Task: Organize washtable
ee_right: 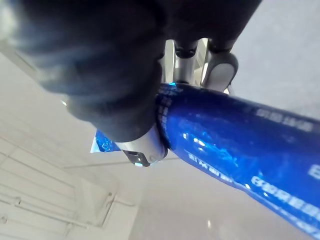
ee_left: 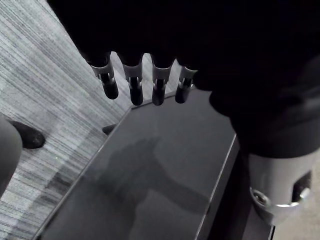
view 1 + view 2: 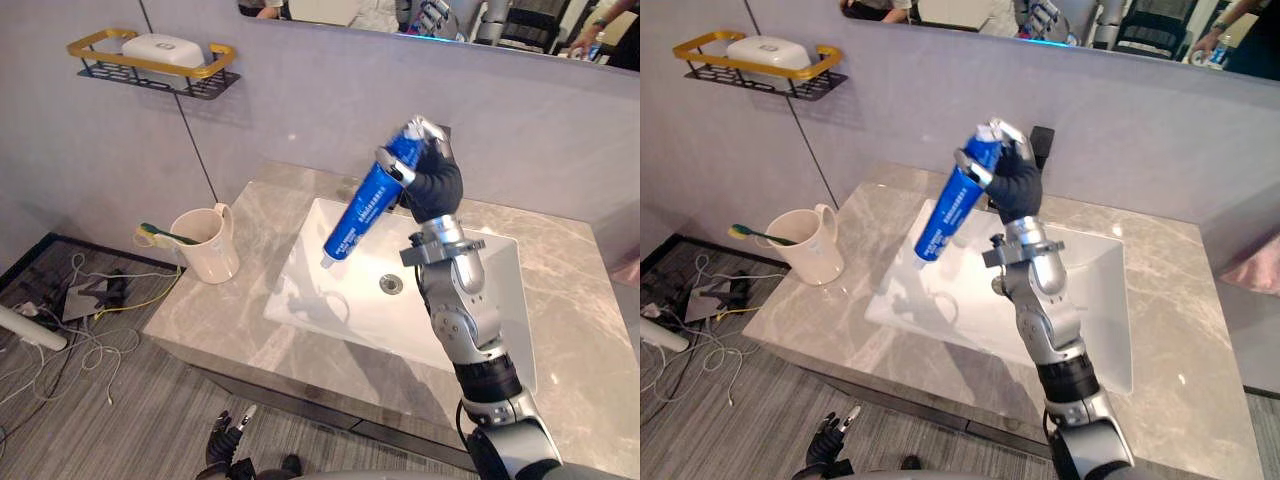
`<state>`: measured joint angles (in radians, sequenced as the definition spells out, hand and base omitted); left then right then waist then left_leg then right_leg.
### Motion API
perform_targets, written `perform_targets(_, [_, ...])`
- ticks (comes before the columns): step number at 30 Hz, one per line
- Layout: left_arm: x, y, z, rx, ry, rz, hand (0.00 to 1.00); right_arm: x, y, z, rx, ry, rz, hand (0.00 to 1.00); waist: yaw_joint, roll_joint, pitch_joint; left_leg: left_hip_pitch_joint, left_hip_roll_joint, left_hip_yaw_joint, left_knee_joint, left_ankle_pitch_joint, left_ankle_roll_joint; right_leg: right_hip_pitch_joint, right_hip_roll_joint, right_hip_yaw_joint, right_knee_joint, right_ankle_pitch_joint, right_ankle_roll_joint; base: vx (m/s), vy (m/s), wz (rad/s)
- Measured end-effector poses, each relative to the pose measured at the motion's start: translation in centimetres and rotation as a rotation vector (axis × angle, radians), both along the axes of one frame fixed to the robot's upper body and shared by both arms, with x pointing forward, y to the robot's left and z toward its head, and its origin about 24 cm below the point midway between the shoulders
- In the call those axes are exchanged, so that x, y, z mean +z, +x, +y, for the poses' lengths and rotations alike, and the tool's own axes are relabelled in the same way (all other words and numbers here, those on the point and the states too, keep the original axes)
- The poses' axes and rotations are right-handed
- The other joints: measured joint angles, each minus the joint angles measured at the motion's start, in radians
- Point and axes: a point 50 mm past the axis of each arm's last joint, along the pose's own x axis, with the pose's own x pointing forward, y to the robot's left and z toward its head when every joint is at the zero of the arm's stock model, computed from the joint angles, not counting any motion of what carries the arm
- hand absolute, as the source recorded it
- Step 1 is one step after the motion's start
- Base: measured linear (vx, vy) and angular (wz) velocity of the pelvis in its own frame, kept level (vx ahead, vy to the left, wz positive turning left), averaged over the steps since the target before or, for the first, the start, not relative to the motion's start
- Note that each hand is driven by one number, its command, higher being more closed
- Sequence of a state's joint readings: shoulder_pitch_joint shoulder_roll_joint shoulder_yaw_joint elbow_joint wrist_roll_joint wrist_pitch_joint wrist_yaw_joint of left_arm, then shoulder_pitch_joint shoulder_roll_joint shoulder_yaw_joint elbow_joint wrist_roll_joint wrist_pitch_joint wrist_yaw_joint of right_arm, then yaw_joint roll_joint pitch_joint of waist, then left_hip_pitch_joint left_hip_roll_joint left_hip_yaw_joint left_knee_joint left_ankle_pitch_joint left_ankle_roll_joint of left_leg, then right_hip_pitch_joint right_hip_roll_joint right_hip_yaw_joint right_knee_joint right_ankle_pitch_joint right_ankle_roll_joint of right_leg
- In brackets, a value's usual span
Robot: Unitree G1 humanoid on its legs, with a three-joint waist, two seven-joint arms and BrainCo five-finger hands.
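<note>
A toothpaste tube [image 3: 364,206] gripped in the right hand [image 3: 432,180] slants above the basin [image 3: 330,300] sunk in the counter [image 3: 220,310], where a mug [image 3: 206,250] holding a toothbrush [image 3: 166,235] stands to the basin's left, below a wall shelf [image 3: 150,65] carrying a box [image 3: 163,48].

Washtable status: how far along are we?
Done: the toothbrush sits in the cup on the counter's left side. In hand: the right hand is curled round the blue toothpaste tube, held tilted, cap down, above the sink. Left: the tube is not yet set down; likely it goes in the cup. The left hand hangs open.
</note>
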<state>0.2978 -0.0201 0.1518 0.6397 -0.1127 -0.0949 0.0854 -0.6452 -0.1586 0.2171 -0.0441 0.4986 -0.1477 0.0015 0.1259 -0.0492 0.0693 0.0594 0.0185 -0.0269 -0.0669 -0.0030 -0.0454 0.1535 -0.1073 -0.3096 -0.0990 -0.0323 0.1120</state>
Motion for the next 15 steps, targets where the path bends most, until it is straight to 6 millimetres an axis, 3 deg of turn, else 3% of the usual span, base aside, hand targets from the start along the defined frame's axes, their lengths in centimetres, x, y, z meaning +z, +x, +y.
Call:
perform_targets(9, [0.5,0.8,0.3,-0.068,0.02,-0.042,0.0,5.2,1.1,2.5,0.001,-0.081,-0.14,1.0,0.049,-0.009,0.023,-0.027,-0.002,-0.035,0.014,0.001,0.0,0.001,0.001,-0.042,0.0,-0.002,-0.002,-0.03,-0.015,0.12])
perform_targets(15, [0.7,1.3,0.2,-0.105,0.033,-0.059,0.0,7.4,1.6,4.0,-0.024,-0.137,-0.193,1.0,0.06,-0.012,0.041,-0.031,-0.004,-0.058,0.016,0.002,0.001,0.009,0.002,-0.072,0.0,-0.003,-0.002,0.0,-0.009,0.14])
